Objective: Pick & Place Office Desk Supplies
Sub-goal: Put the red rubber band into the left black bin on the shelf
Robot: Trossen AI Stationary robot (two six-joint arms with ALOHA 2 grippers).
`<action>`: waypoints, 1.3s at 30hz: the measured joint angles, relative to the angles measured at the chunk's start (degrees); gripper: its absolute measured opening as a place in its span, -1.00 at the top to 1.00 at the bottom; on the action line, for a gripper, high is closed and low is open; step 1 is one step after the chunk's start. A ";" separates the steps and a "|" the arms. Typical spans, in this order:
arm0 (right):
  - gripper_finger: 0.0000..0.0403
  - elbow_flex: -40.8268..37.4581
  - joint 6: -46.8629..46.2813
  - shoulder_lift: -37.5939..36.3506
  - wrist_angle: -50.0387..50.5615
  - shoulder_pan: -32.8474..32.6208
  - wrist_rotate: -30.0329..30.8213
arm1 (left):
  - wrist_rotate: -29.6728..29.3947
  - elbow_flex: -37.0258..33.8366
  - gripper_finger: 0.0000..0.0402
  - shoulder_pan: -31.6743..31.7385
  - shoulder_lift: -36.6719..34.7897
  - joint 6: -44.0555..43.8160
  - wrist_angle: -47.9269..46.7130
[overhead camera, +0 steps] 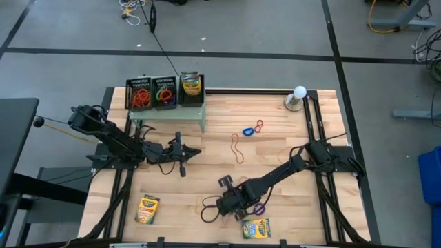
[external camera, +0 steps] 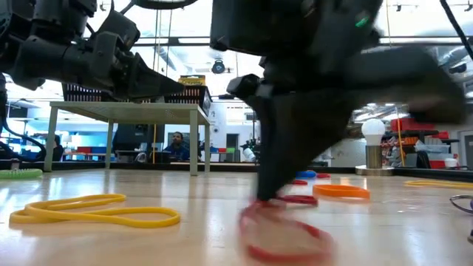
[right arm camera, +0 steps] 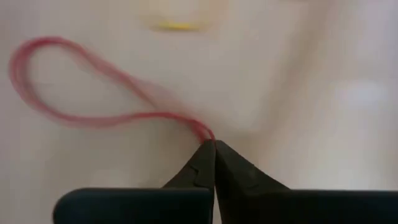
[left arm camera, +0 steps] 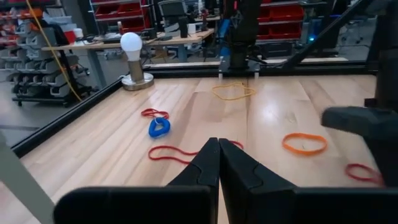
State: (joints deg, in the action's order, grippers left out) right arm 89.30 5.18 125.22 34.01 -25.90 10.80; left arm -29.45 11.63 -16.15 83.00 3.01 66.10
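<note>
A red rubber band (right arm camera: pixel 74 81) lies on the wooden table near its front edge, and my right gripper (right arm camera: pixel 214 144) is shut on one end of it, reaching down from the right. My left gripper (left arm camera: pixel 219 155) hangs shut and level over the table's left middle, holding nothing. More rubber bands lie about: a blue one (overhead camera: pixel 248 131), a long red one (overhead camera: pixel 236 146), a purple one (overhead camera: pixel 260 207). Two crayon boxes (overhead camera: pixel 147 209) (overhead camera: pixel 255 227) lie flat near the front edge. Black mesh trays (overhead camera: pixel 153 93) holding bands stand on the pale green stand at the far left. My right gripper pinches the red rubber band at its near end (right arm camera: pixel 206 133), where the loop narrows, between its two fingertips. The fingers come steeply from above, slanting down. The rest of the loop (external camera: pixel 284 235) lies slack on the table.
A white globe on a grey base (overhead camera: pixel 298 96) stands at the far right corner. A yellow band (external camera: pixel 96 210) and an orange band (external camera: pixel 340 191) lie on the wood. The pale green stand (overhead camera: pixel 169 114) runs along the far left. Black frame rails border the table.
</note>
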 joint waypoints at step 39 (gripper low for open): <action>0.99 -30.22 0.31 -26.84 -39.30 5.60 26.39 | -2.32 11.33 -0.03 -6.13 13.96 -8.05 -2.88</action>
State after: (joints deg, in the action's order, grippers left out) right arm 59.08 5.49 98.38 -5.29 -20.29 37.19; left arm -31.78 22.96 -22.28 96.96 -5.04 63.23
